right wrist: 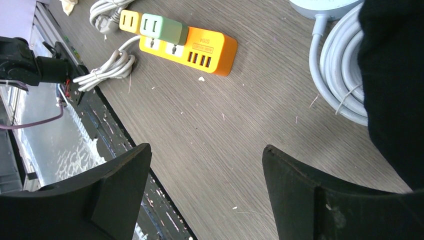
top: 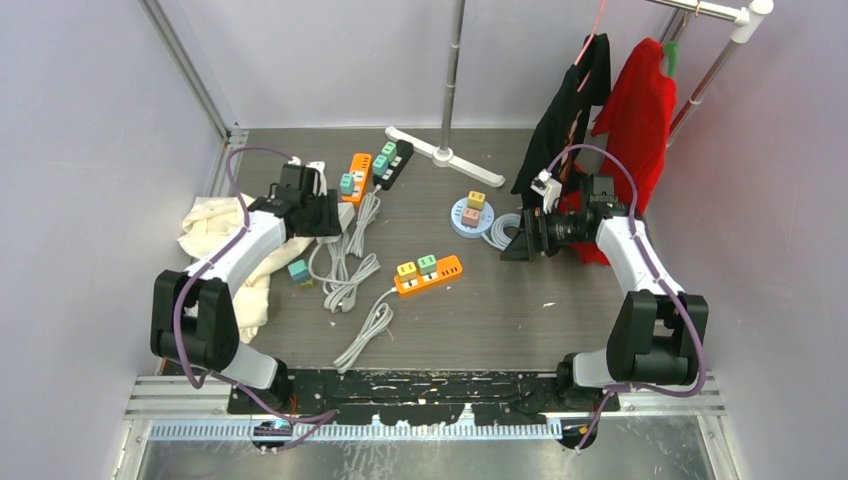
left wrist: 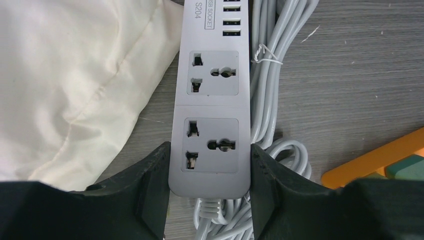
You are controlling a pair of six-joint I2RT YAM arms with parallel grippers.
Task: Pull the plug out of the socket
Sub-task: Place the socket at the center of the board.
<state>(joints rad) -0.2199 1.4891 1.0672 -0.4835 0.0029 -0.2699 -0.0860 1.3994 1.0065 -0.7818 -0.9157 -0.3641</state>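
My left gripper (left wrist: 210, 155) (top: 325, 215) is shut on the cord end of a pale grey power strip (left wrist: 212, 90). Its fingers (left wrist: 150, 175) press both long sides of the strip. The two sockets showing on this strip hold no plug. A small teal plug (top: 298, 271) lies loose on the table in front of the left arm. My right gripper (right wrist: 205, 155) (top: 520, 240) hangs open above bare table, with nothing between its fingers.
Left of the grey strip lies a cream cloth (left wrist: 65, 75), and its coiled cord (left wrist: 280, 100) lies to the right. An orange strip (top: 428, 273) (right wrist: 200, 47) carries green and yellow plugs. An orange and a black strip (top: 393, 163) sit at the back. A round socket (top: 472, 215) and hanging clothes (top: 635, 110) are near the right arm.
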